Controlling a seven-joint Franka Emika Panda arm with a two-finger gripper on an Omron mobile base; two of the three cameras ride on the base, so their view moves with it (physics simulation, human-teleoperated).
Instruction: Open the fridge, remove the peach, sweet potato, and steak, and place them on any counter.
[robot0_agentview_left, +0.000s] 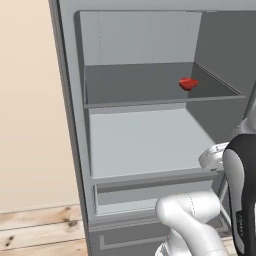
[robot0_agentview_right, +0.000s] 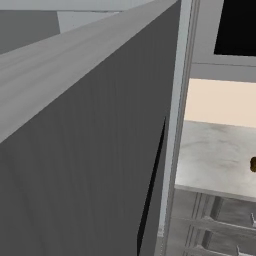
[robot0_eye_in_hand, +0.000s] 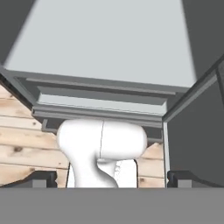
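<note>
The fridge (robot0_agentview_left: 70, 125) stands open, showing its light grey shelves. The flat red steak (robot0_agentview_left: 188, 83) lies on the upper shelf, towards the right. In the right base view the dark open fridge door (robot0_agentview_right: 75, 150) takes up the left side. Beyond it is the marbled counter (robot0_agentview_right: 215, 155), and the dark brown sweet potato (robot0_agentview_right: 253, 163) rests at its right edge. My gripper (robot0_eye_in_hand: 113, 179) is open, its fingertips (robot0_eye_in_hand: 41, 179) far apart with nothing between them, and it looks at a bare lower fridge shelf (robot0_eye_in_hand: 105, 43). The peach is out of view.
A black-windowed microwave (robot0_agentview_right: 237, 27) hangs above the counter, with grey drawers (robot0_agentview_right: 220, 225) below it. A beige wall (robot0_agentview_left: 30, 100) and wooden floor (robot0_agentview_left: 40, 225) lie left of the fridge. The fridge's bottom drawer (robot0_agentview_left: 145, 192) sits under the lower shelf.
</note>
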